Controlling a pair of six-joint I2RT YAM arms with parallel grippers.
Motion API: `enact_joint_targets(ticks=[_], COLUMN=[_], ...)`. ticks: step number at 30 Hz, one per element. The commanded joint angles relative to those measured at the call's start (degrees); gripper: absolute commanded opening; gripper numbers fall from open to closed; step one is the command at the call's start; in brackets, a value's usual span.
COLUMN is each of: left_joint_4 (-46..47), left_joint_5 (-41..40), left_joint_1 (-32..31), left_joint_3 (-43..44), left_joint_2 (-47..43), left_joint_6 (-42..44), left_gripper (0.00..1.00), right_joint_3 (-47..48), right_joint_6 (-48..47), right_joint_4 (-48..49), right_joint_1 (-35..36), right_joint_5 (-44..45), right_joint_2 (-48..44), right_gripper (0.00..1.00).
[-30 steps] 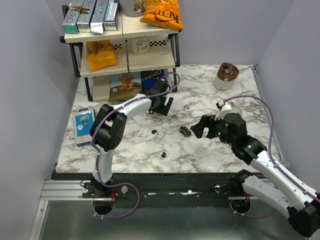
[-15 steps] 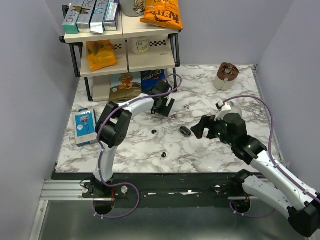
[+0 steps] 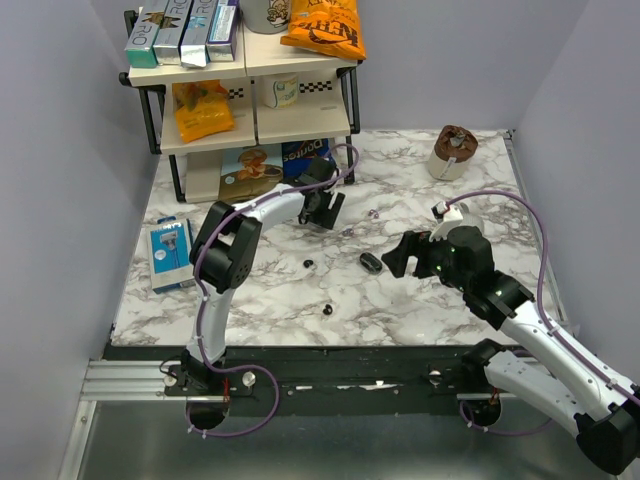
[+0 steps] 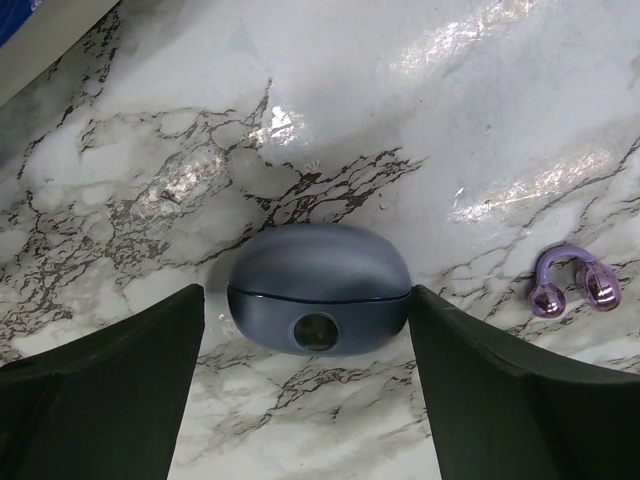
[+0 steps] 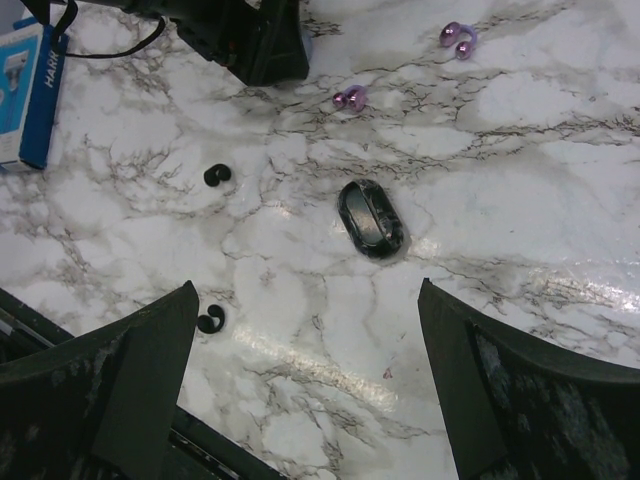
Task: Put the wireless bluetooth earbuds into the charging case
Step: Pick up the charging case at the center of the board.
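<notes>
The table [image 3: 270,290] is white marble with grey veins, one set of earbuds [image 5: 216,175] and charging case [image 5: 370,218] glossy black, the other earbuds purple with a blue-grey case.

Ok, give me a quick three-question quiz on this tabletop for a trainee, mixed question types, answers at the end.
1. True or false: the blue-grey case between the left gripper fingers has its lid open.
2. How many black earbuds lie loose on the marble table? A) one B) two C) four
3. What dark oval thing lies on the table just ahead of the open right gripper?
Key: 1 false, the lid is shut. 2 B. 3 the black case.
</notes>
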Motion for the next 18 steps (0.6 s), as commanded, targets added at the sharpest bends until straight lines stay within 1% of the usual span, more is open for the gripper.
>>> enact_joint_targets(ticks=[1, 7, 16, 18], left_joint_4=[-0.5, -0.6, -0.4, -0.3], left_joint_5=[2.9, 4.2, 4.4, 4.6], left_joint_1=[0.5, 0.5, 0.5, 0.5], left_joint_3=[-0.2, 0.3, -1.1, -1.0], left_joint_2=[0.5, 0.9, 0.5, 0.5], left_joint_6=[1.1, 1.6, 1.6, 1.6], left_gripper=[0.86, 0.84, 0.72, 0.68], right_joint_3=[1.5, 1.5, 1.4, 1.4], right_joint_6=[-0.3, -0.4, -0.1, -0.1], right_joint_4=[-1.7, -1.9, -2.0, -1.9], right_joint_1=[0.2, 0.3, 0.3, 0.3], right_joint_5=[0.8, 0.8, 0.7, 0.8], right_joint_2=[-0.9, -1.1, -1.0, -1.1], right_gripper=[1.00, 1.00, 1.00, 1.00])
